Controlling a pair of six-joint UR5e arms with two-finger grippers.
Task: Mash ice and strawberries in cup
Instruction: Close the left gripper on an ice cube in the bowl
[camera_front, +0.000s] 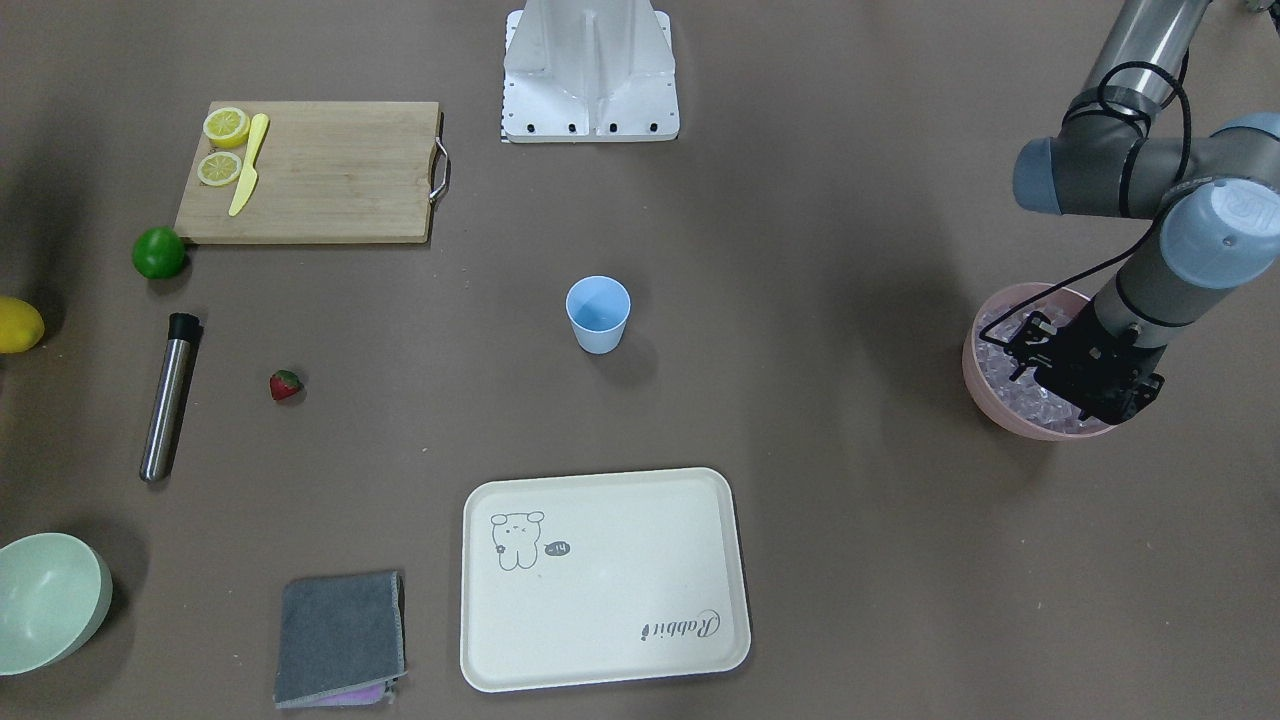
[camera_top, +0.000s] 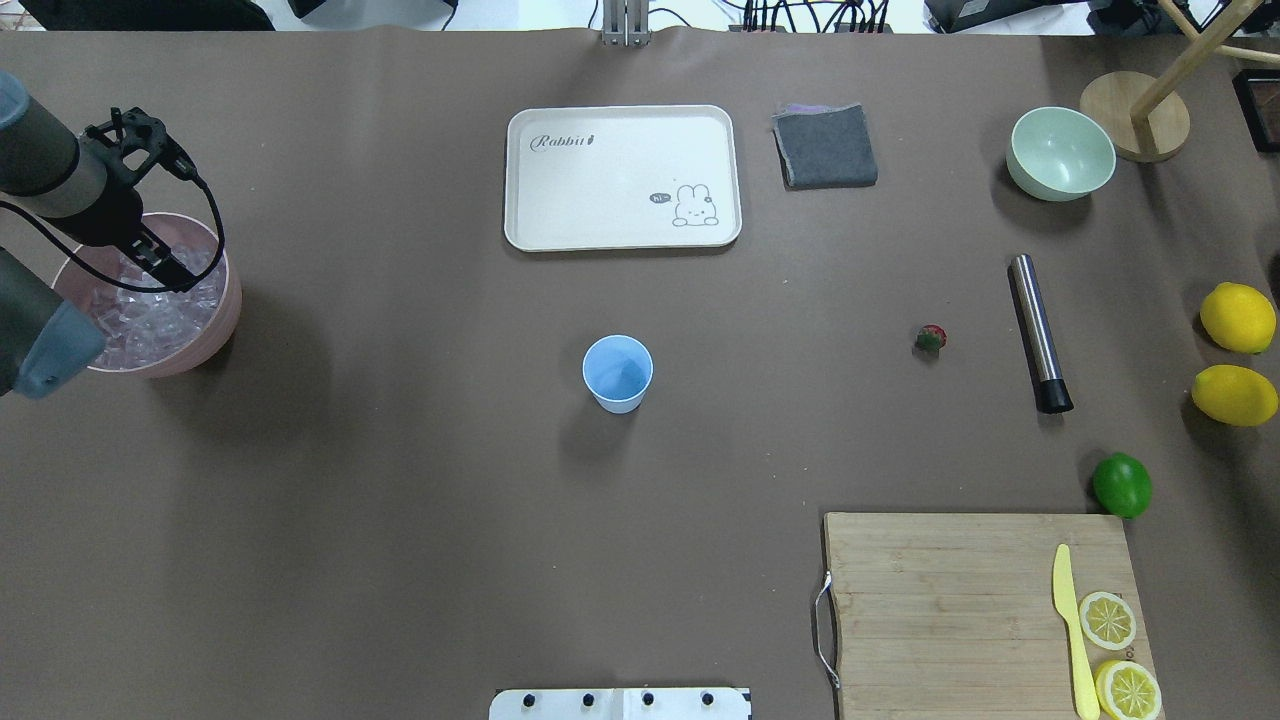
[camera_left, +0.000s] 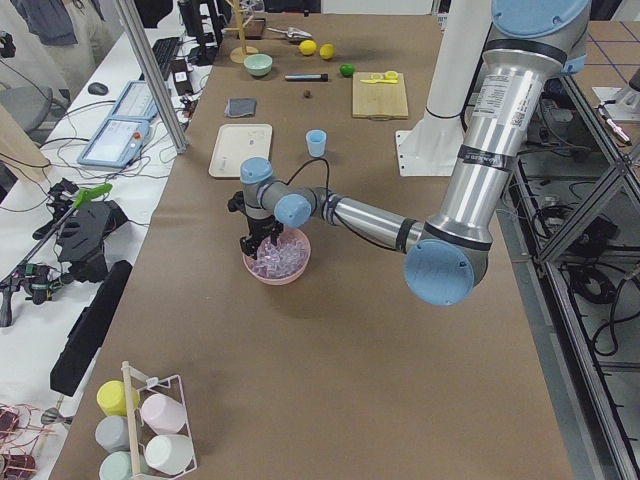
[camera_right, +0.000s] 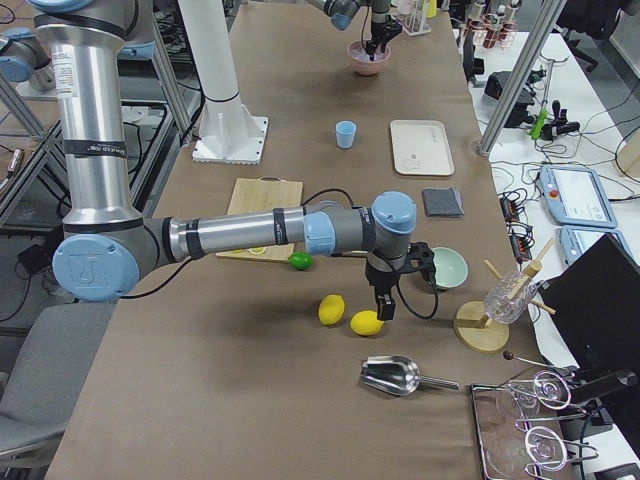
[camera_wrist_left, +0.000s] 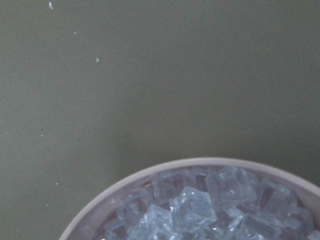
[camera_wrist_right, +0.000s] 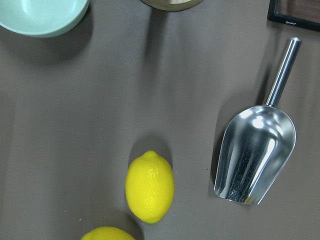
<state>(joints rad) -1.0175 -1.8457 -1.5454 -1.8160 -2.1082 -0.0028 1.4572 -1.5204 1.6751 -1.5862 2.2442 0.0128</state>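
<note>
- the left hand (camera_top: 168, 268) hangs point-down over the pink bowl (camera_top: 215, 335), its tips at or just above the heap of ice (camera_top: 150, 315). i cannot tell whether they touch a cube, but the fingers stand wide apart and hold nothing.
- the left wrist view gives only the bowl's rim and the cubes piled below the camera, with no fingers in it.
- the cup (camera_top: 617, 373) stands upright and looks empty in the middle of the tabletop (camera_top: 400, 500). it is well apart from the bowl, off to the robot's right of the left hand. the coming move turns on this: any cube lifted must travel sideways across the tabletop to that open mouth.
- the strawberry (camera_top: 931, 338) lies alone on the cup's other side, toward the right arm. it is near a steel muddler (camera_top: 1038, 333) whose long axis runs toward and away from the robot, black tip nearest the robot.
- the right hand (camera_right: 386, 310) hovers over two lemons (camera_top: 1238, 317) at the tabletop's right end, beyond the muddler. it shows only in a side view, so its opening cannot be told.
- by my reading the left arm is nearer the ice and the right arm nearer the strawberry and muddler. nothing is in the cup yet, so the task looks barely begun.
</note>
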